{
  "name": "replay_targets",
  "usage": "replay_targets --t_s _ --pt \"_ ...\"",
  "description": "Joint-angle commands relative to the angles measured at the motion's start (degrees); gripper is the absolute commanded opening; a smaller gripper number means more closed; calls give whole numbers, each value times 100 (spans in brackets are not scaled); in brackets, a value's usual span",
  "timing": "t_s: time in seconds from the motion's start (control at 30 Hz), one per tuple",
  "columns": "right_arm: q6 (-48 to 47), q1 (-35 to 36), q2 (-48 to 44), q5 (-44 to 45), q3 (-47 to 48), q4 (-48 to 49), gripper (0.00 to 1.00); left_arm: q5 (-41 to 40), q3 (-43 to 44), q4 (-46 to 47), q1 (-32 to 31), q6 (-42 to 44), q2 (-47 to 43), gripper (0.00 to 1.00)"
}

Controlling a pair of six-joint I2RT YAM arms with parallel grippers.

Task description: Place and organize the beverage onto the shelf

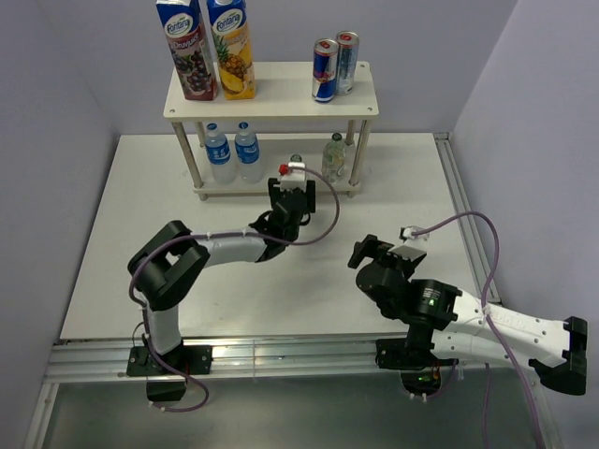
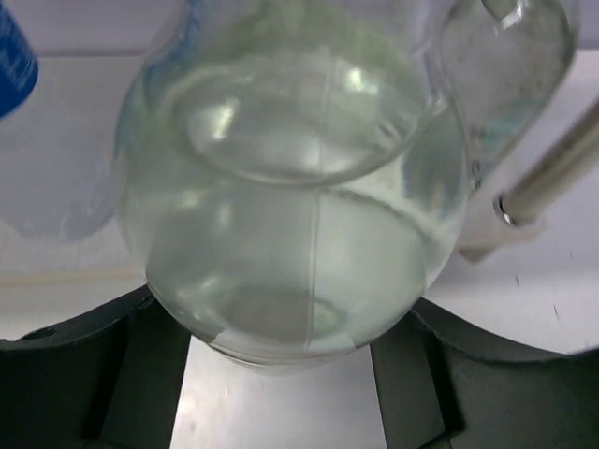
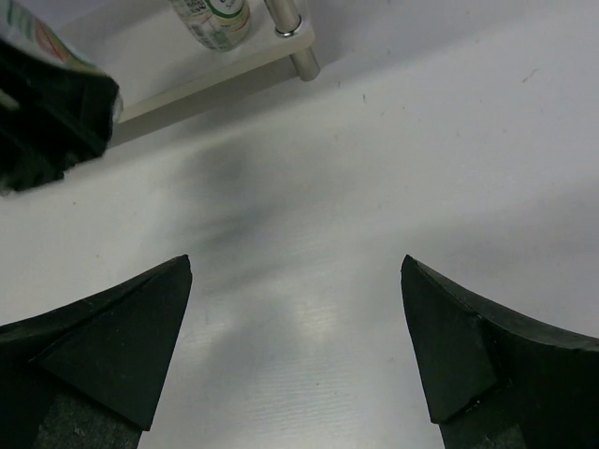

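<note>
The shelf (image 1: 271,101) stands at the far side of the white surface (image 1: 168,281), roughly in the middle. On its top board, two juice cartons (image 1: 208,47) stand upright side by side at the left end, and two slim cans (image 1: 334,65) stand together at the right end. On the lower board, two water bottles (image 1: 233,152) with blue labels stand at the left, and a second clear bottle (image 1: 336,157) stands at the right, beside the near right leg (image 1: 356,154).

The left gripper (image 1: 292,195) reaches to the near edge of the lower board, in the gap between the water bottles and the second clear bottle. Its jaws are clenched on a clear bottle (image 2: 299,187), one on each side of its lower body, with the bottle upright. Its cap shows just above the gripper in the overhead view. I cannot tell whether its base rests on the board or hangs just off it.

The right gripper (image 3: 295,309) hovers over bare surface to the right and nearer, well apart from the shelf. Its jaws are spread wide and released, with nothing between them.
</note>
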Motion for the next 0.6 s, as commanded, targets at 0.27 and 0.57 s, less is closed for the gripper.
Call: replay_targets --t_s 0.27,0.57 --pt "-217 29 -231 324 -359 452 100 927 2241 181 989 48 1399 0" --pt "-217 29 -204 368 -508 601 100 1192 2736 120 1051 -31 1927 0"
